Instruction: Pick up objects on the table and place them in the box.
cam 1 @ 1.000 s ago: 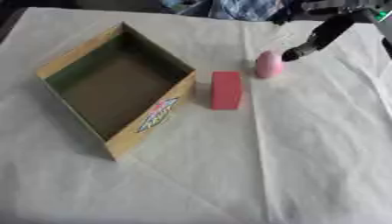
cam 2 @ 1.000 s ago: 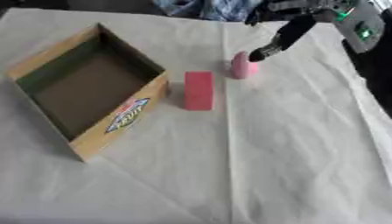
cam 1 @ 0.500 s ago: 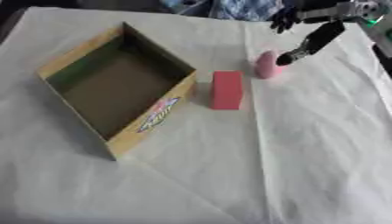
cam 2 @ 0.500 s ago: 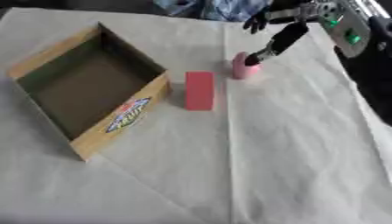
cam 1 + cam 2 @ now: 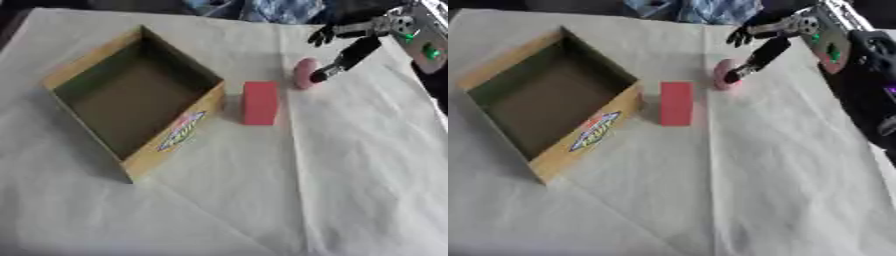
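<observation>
Fingers (image 5: 343, 59) of the right hand (image 5: 354, 37) spread, one tip touching the rounded pink object (image 5: 304, 73); red block (image 5: 260, 102) at 3 o'clock of cardboard box (image 5: 131, 104).

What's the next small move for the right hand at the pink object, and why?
Probably close the right hand around the small pink object. One finger reaches down to its right side while the other fingers are spread above it, so nothing is curled round it yet. The box looks empty, and the red block lies on the cloth between the two.
</observation>
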